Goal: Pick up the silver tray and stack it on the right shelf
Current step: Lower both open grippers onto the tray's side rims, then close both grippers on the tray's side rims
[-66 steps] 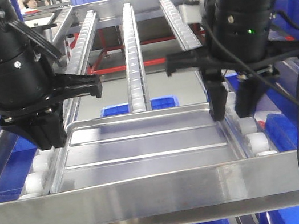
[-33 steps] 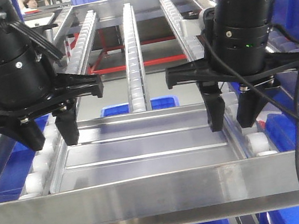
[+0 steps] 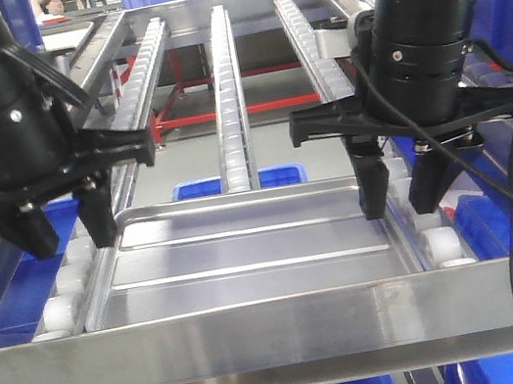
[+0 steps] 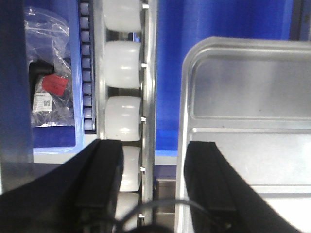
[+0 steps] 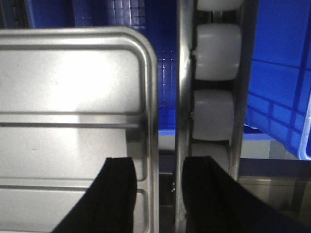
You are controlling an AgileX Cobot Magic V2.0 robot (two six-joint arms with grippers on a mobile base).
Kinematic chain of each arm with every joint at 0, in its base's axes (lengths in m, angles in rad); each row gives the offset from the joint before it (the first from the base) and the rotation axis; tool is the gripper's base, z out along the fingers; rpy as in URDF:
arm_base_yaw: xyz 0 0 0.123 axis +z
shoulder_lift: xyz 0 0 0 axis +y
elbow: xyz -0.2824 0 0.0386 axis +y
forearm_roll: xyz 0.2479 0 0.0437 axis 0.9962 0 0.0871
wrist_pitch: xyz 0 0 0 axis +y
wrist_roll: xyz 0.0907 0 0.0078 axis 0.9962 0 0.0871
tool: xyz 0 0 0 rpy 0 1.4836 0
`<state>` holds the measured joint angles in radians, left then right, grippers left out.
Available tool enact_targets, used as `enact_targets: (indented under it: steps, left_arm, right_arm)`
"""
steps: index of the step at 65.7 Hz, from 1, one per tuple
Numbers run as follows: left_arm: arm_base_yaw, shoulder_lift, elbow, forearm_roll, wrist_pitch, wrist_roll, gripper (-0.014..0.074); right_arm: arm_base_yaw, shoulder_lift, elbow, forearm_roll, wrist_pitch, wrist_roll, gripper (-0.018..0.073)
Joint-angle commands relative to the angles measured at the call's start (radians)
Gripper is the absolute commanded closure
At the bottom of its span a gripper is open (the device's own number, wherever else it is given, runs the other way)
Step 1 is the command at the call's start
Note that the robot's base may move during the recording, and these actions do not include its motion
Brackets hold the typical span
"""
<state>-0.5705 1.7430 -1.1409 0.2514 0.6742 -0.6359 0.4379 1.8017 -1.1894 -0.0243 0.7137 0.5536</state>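
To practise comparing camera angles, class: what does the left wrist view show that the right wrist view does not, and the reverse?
Only the left wrist view: a clear plastic bag with a red label, beside the rollers, and the silver tray's far left corner.
Only the right wrist view: the tray's far right corner and a blue crate beyond the rollers.
Both: the silver tray, a row of white rollers, and an open gripper. The left gripper and right gripper each straddle the tray's rim.
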Motion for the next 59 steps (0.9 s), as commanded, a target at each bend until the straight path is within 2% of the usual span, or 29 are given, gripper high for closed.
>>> enact_targets:
  steps: [1,16,59]
  left_arm:
    - [-0.006,-0.023,-0.03,0.004,-0.025,-0.006,0.0364]
    - [-0.007,-0.007,-0.03,0.004,-0.025,-0.006,0.0364]
    - [-0.007,-0.007,-0.03,-0.013,-0.048,-0.006,0.0364]
  right_arm:
    - [-0.007,-0.044,-0.031,-0.008,-0.031,0.001,0.0186]
    - [-0.007,-0.043,-0.031,-0.008,-0.074,0.001,0.0186]
    - [-0.004,-0.026,-0.029,-0.004,-0.074,0.001,0.0186]
